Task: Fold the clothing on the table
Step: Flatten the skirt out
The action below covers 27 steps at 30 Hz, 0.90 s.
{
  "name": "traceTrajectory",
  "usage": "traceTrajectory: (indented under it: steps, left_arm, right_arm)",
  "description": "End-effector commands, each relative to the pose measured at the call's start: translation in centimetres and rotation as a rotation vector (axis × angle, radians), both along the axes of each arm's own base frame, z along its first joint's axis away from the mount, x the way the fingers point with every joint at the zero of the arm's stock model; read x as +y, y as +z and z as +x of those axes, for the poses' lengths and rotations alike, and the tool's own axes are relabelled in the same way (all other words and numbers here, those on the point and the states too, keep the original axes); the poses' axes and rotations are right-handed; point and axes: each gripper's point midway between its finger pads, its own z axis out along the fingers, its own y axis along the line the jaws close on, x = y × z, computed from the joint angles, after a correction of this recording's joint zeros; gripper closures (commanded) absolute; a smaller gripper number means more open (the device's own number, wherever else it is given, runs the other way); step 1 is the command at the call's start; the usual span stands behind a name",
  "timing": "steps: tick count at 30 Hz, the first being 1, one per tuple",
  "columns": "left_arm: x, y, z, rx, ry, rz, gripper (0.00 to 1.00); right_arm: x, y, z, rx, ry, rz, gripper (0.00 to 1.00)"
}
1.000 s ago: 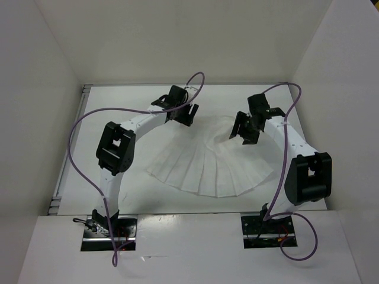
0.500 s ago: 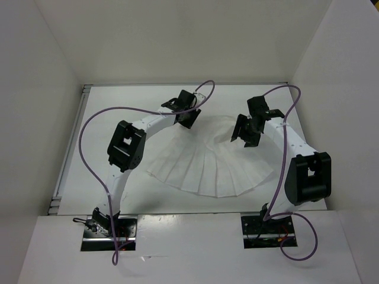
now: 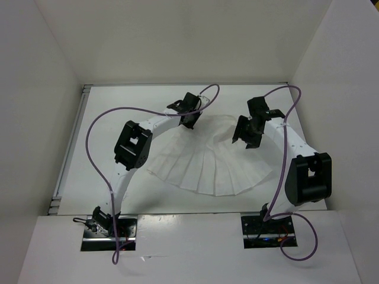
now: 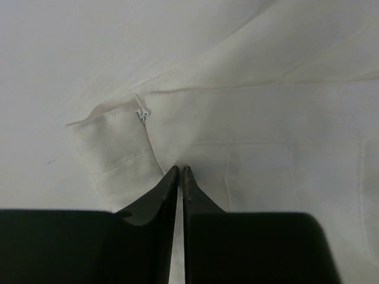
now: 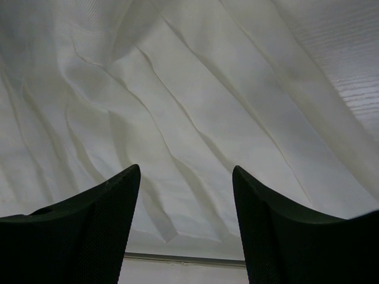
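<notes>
Thin white pleated fan-shaped clothing [image 3: 207, 168] lies on a white desk [image 3: 130, 97]; the left hand [image 4: 179, 168] pinches its narrow edge, the right hand [image 5: 185, 170] is spread above the pleats.

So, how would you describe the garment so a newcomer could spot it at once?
Start at the white table, walled in white. Between the black-and-white left arm and right arm lies the clothing, thin and white. Only it is fan-shaped and pleated; the tabletop around it is smooth.

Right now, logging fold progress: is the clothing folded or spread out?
Spread: the clothing lies fanned out on the table, its pleats showing from edge to edge.
</notes>
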Motion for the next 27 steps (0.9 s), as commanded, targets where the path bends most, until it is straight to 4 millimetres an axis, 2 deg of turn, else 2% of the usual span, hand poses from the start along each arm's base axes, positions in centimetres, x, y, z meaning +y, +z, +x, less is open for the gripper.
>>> traceTrajectory:
  steps: [1,2,3,4,5,6,8,9,11,12,13,14,15,18,19,20,22,23,24,27]
  left_arm:
    - [0.7,-2.6,-0.6,0.06,0.016,0.039,0.92]
    - [0.4,-2.4,-0.9,0.078,0.002,0.028,0.99]
    - [-0.3,-0.2,-0.6,0.055,0.004,-0.017,1.0]
    - [-0.7,1.0,-0.6,0.048,-0.002,-0.048,1.0]
    - [-1.6,1.6,-1.7,0.069,-0.027,-0.08,1.0]
    - [-1.9,4.2,-1.9,0.042,-0.042,-0.115,1.0]
    - [-2.8,6.3,-2.9,0.036,-0.074,-0.161,1.0]
    - [-3.2,8.6,-3.6,0.026,-0.094,-0.208,1.0]
    - [-3.8,9.3,-5.4,0.057,-0.108,-0.246,1.0]
    - [-4.2,10.9,-6.4,0.07,-0.117,-0.3,1.0]
    - [-4.5,11.5,-6.9,0.076,-0.124,-0.331,1.0]
    - [-4.3,10.8,-8.2,0.119,-0.13,-0.342,1.0]
    - [-4.7,12.7,-9.3,0.123,-0.164,-0.399,1.0]
    - [-4.8,14.3,-12.9,0.186,-0.188,-0.505,1.0]
    - [-5.3,15.4,-14.2,0.213,-0.225,-0.569,1.0]
    - [-5.1,17.3,-15.2,0.195,-0.242,-0.607,1.0]
    - [-4.5,16.9,-16.5,0.213,-0.225,-0.618,1.0]
    - [-4.1,17.9,-16.8,0.195,-0.213,-0.629,1.0]
    - [-3.7,17.9,-16.9,0.185,-0.203,-0.623,1.0]
    - [-1.6,19.1,-14.6,0.12,-0.121,-0.663,1.0]
  right_arm:
    - [-0.5,1.5,-0.7,-0.032,0.002,-0.019,0.31]
    - [-0.5,1.5,-0.7,-0.032,0.002,-0.019,0.31]
    - [-0.5,1.5,-0.7,-0.032,0.002,-0.019,0.31]
    - [-0.5,1.2,-0.9,-0.023,0.002,-0.021,0.31]
    - [-0.5,1.2,-0.7,-0.032,0.002,-0.019,0.31]
    - [-0.5,0.8,-1.0,-0.02,0.002,-0.021,0.31]
    - [0.2,0.7,-1.2,-0.014,0.01,0.018,0.31]
    - [0.4,0.4,-1.2,-0.014,0.014,0.027,0.31]
    - [0.8,0.3,-1.0,-0.021,0.014,0.054,0.31]
    - [0.8,-0.2,-1.0,-0.014,0.013,0.053,0.31]
    - [0.9,-0.2,-1.0,-0.012,0.005,0.056,0.31]
    - [1.0,-0.6,-1.1,0.004,0.008,0.062,0.31]
    - [1.0,-1.0,-1.4,0.015,0.008,0.06,0.31]
    - [1.0,-1.9,-2.0,0.042,0.013,0.047,0.31]
    - [1.1,-1.8,-1.8,0.035,0.005,0.052,0.31]
    - [1.0,-2.1,-2.0,0.044,0.004,0.05,0.31]
    - [0.8,-1.8,-1.9,0.031,0.0,0.042,0.31]
    - [0.7,-1.8,-1.7,0.022,-0.012,0.038,0.31]
    - [0.7,-1.8,-1.7,0.022,-0.012,0.038,0.31]
    - [0.9,-1.3,-1.0,0.007,-0.012,0.04,0.31]
